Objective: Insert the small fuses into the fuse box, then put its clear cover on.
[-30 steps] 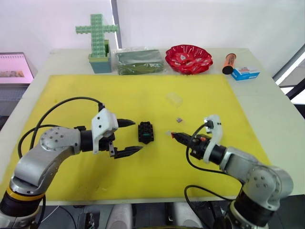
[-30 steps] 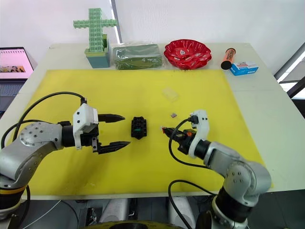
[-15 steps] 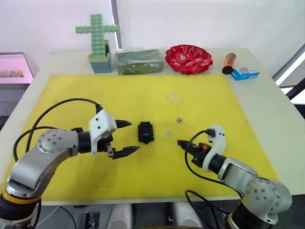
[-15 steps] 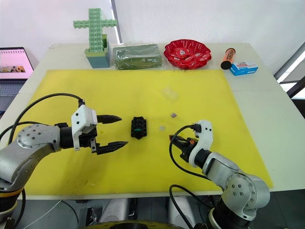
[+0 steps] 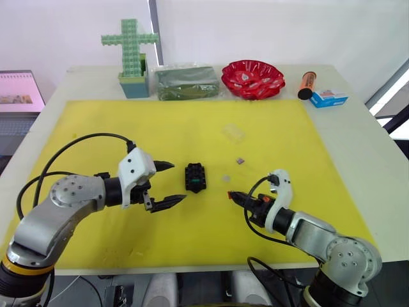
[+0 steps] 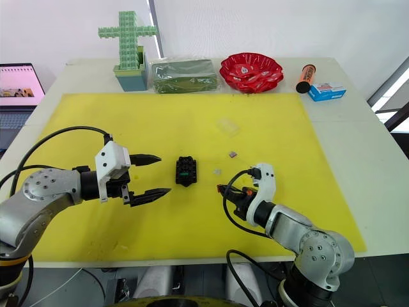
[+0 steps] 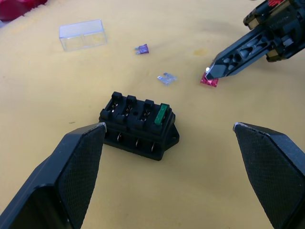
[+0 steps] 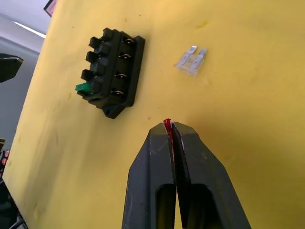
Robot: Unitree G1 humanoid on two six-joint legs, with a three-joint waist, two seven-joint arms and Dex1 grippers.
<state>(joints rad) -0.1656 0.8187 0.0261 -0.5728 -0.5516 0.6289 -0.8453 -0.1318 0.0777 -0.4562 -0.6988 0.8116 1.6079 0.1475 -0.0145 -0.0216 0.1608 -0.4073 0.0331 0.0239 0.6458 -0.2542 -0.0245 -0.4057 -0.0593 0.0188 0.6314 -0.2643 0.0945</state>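
The black fuse box (image 5: 195, 177) lies mid-mat with one green fuse (image 7: 161, 114) standing in an end slot. My left gripper (image 5: 179, 181) is open just left of the box, its fingers apart on either side and not touching it. My right gripper (image 5: 231, 194) hovers low to the right of the box, shut on a red fuse (image 8: 167, 125) that shows as a thin edge at its tips. A pale grey fuse (image 7: 167, 78) and a brownish-purple fuse (image 7: 141, 48) lie loose on the mat beyond it. The clear cover (image 5: 234, 133) rests farther back.
A yellow mat (image 5: 96, 128) covers the white table. Along the back edge stand a green block cross (image 5: 131, 54), a clear bag of green stuff (image 5: 187, 82), a red bowl (image 5: 253, 78), an orange tube (image 5: 307, 84) and a blue-white carton (image 5: 328, 98).
My right gripper drew back toward the near edge, then shifted left, carrying the red fuse. The pale grey fuse now shows on the mat. The left gripper barely moved.
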